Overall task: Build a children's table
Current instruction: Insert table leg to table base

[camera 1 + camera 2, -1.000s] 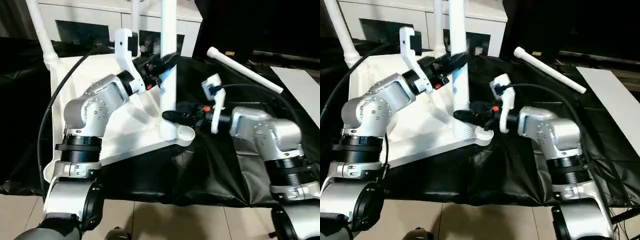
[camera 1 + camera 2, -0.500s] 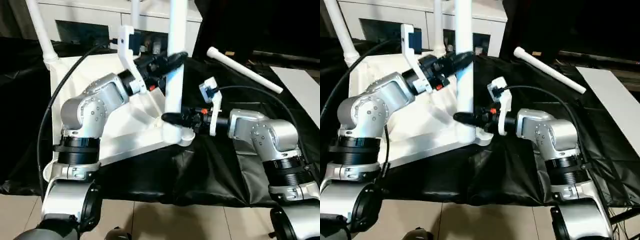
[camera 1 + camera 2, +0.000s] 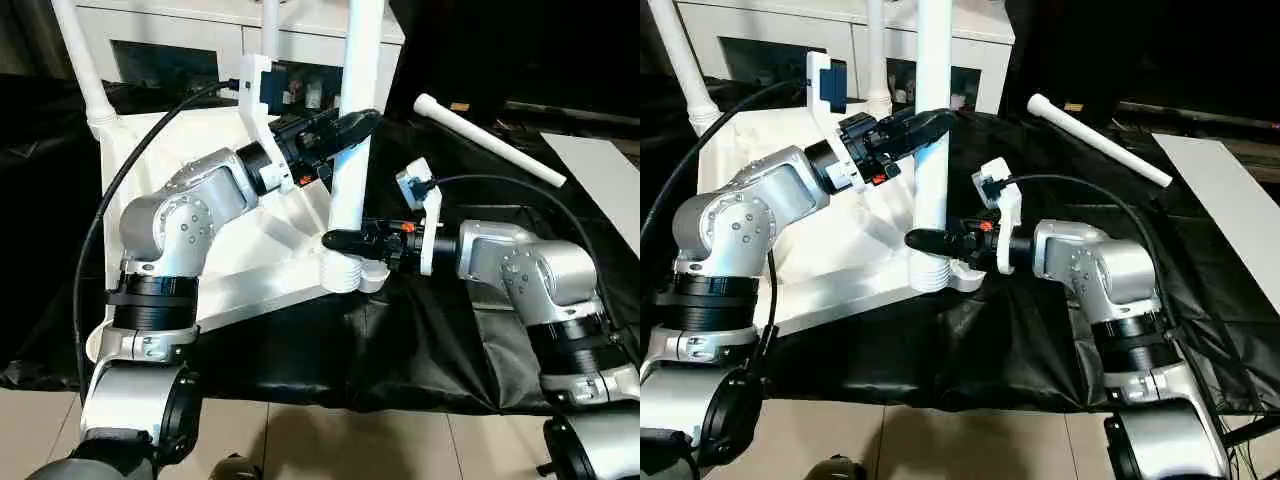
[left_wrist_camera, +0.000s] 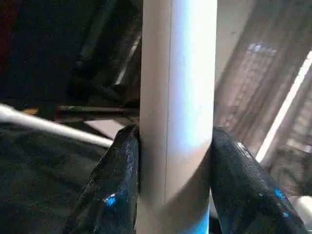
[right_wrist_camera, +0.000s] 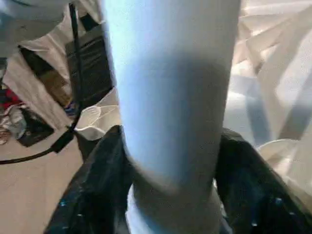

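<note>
The children's table top (image 3: 230, 250) lies upside down on black cloth, ribbed side up. One white leg (image 3: 352, 170) stands nearly upright at its near right corner, threaded end beside the corner socket (image 3: 345, 272). My left gripper (image 3: 356, 124) is shut on this leg at mid height, and its fingers (image 4: 114, 190) press both sides of it. My right gripper (image 3: 340, 240) is shut on the same leg just above the threads, with the fingers (image 5: 92, 195) hugging it. Two more legs stand at the far corners (image 3: 85, 70) (image 3: 268, 15). Another leg (image 3: 490, 140) lies loose on the cloth to the right.
A white cabinet (image 3: 180, 55) with glass-fronted doors stands right behind the table top. A flat white board (image 3: 600, 170) lies at the far right. Black cloth (image 3: 400, 340) drapes to the tiled floor (image 3: 330, 440) at the front.
The held leg has swung more upright, its top moving right with my left gripper. My right gripper has closed in around the leg's base.
</note>
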`<state>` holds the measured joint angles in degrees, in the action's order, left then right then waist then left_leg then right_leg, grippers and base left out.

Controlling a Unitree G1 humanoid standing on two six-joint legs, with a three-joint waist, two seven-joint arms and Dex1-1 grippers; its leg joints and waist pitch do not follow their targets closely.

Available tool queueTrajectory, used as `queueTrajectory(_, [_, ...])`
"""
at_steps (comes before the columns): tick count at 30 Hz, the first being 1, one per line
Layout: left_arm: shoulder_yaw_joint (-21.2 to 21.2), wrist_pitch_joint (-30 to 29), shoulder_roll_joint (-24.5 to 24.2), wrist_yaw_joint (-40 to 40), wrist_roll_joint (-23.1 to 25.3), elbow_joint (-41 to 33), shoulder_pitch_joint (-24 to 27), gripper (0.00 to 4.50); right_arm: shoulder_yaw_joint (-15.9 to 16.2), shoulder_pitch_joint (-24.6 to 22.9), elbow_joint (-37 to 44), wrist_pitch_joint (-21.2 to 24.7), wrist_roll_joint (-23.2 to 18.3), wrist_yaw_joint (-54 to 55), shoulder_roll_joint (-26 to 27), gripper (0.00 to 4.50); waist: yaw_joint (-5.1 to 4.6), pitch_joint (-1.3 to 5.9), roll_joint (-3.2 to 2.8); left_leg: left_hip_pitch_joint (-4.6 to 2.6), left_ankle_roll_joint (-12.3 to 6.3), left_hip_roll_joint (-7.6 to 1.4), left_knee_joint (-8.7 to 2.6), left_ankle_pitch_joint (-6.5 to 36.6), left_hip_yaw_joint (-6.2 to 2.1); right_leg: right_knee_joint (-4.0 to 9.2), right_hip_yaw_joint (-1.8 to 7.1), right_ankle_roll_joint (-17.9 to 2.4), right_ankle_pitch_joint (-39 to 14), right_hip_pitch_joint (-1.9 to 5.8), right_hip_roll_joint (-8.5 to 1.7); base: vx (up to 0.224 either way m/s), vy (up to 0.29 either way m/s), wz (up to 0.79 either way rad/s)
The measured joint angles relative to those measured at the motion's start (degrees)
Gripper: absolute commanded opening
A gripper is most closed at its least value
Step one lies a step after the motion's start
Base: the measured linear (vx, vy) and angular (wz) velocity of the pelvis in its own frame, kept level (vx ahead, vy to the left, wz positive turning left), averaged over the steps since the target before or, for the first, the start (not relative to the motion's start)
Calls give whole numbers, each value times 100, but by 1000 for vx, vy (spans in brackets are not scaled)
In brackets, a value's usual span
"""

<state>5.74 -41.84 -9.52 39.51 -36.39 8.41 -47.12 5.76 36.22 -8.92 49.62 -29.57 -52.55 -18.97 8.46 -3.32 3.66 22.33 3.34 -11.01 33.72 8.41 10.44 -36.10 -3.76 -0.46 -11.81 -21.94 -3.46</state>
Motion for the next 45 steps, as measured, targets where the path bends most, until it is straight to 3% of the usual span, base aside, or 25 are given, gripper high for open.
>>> queueTrajectory(1, [-11, 0, -4, 34, -1, -29, 3, 174, 45, -5, 1, -9, 15, 0, 0, 297, -8, 0, 0, -1, 0, 0, 0, 0, 0, 0, 0, 0, 0, 0, 0, 0, 0, 0])
queueTrajectory(10, [-68, -22, -98, 221, -2, -44, 37, 174, 103, -7, 32, -50, 63, -13, -29, 300, -12, 0, 0, -1, 0, 0, -1, 0, 0, -1, 0, 0, 0, 0, 0, 0, 0, 0])
queueTrajectory(17, [-116, -23, -139, 285, -2, -96, 50, 174, 103, -20, 103, -50, 44, -72, -31, 227, -11, 0, 0, -2, 1, 0, 0, 0, 0, -1, 0, 0, 0, 1, 0, 0, 0, 0])
queueTrajectory(27, [-133, -39, -131, 277, -1, -98, 53, 174, 144, -62, 162, -105, 47, -140, -33, 193, -13, 0, 0, -2, 1, 0, 0, 0, 0, -1, 0, 0, 0, 1, 0, 0, 0, 0])
queueTrajectory(28, [-127, -73, -125, 249, -2, -98, 53, 209, 145, -69, 162, -108, 50, -136, -33, 192, -13, 0, 0, -2, 1, 0, 0, 0, 0, -1, 0, 0, 1, 1, 0, 0, 0, 0])
queueTrajectory(31, [-120, -149, -123, 126, 4, -92, 52, 244, 143, -121, 160, -155, 65, -43, -14, 192, -13, 0, 0, -2, 1, 0, 0, 0, 0, -1, 0, 0, 1, 1, 0, 0, 0, 0])
queueTrajectory(33, [-102, -93, -106, -1, 26, -54, 52, 249, 52, -162, 148, -255, 97, 204, 92, 191, -16, 0, 0, -2, 1, 0, 0, -1, 0, -2, 0, 0, 1, 1, 0, 0, 0, 0])
queueTrajectory(37, [188, 96, -75, -270, 30, 135, 53, 290, -521, -215, -122, -689, 273, 1082, 393, 190, -17, 0, 0, -2, 2, 0, 1, -1, 0, -2, 0, 0, 1, 0, 0, 0, 0, 0])
queueTrajectory(40, [232, 237, -163, -365, 175, 141, 92, 319, -839, -214, -437, -1232, 470, 1676, 465, 190, -14, 0, -1, -2, 2, 1, -1, -1, 0, 0, 1, 0, 1, 1, 0, 0, 0, 0])
queueTrajectory(42, [0, 432, -371, -232, 423, 132, 257, 330, -954, -216, -624, -1529, 601, 1956, 445, 190, -25, 0, -1, -3, 2, 1, -5, -1, 1, 1, 2, 2, 0, 0, 0, 0, 0, 0])
queueTrajectory(45, [-1277, 1205, -1095, 202, 1635, 279, 709, 336, -993, -263, -814, -1902, 866, 2164, 220, 190, -29, 1, -5, -4, 2, 1, -12, -1, 2, 3, 3, 17, -8, -1, 1, 0, 0, 0])
